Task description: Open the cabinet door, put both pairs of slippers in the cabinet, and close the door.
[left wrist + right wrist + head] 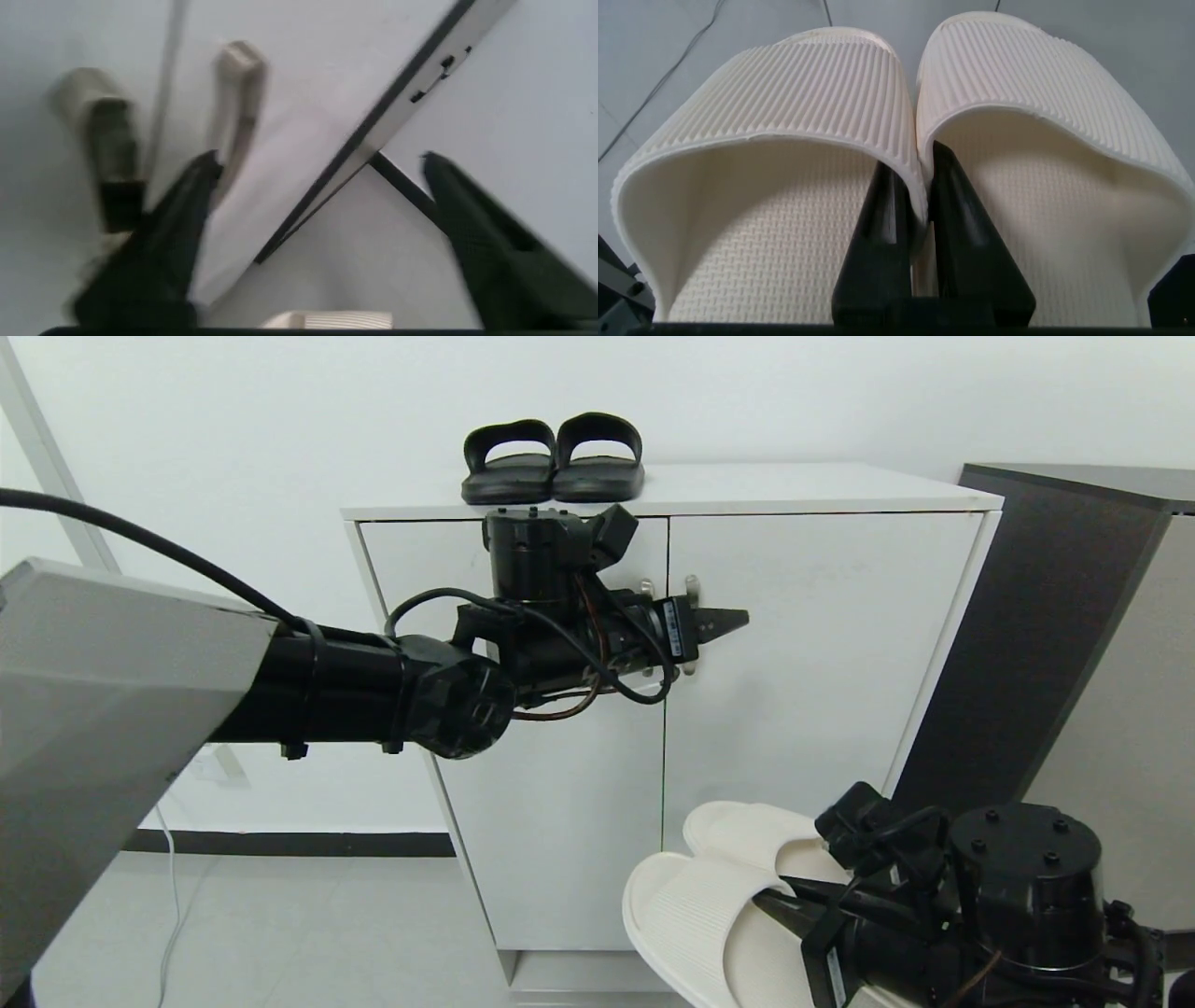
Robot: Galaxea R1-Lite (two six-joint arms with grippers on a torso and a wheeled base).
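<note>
Cream slippers (813,103) with ribbed straps and pebbled footbeds are held side by side, low before the white cabinet (794,663). Their toes point away from the right gripper (920,219), which pinches their inner strap edges together. Smooth black slippers (553,462) sit on top of the cabinet, heels seemingly outward. The left gripper (724,621) is spread beside the metal door handles (238,103).

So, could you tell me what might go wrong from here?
The left jaws stand open with the door handle at one finger's edge, not centred; closing may miss it.
The right jaws pinch the white slippers only by their touching strap edges, so one could slip.
The slippers hang before the cabinet door; opening it might hit them.
</note>
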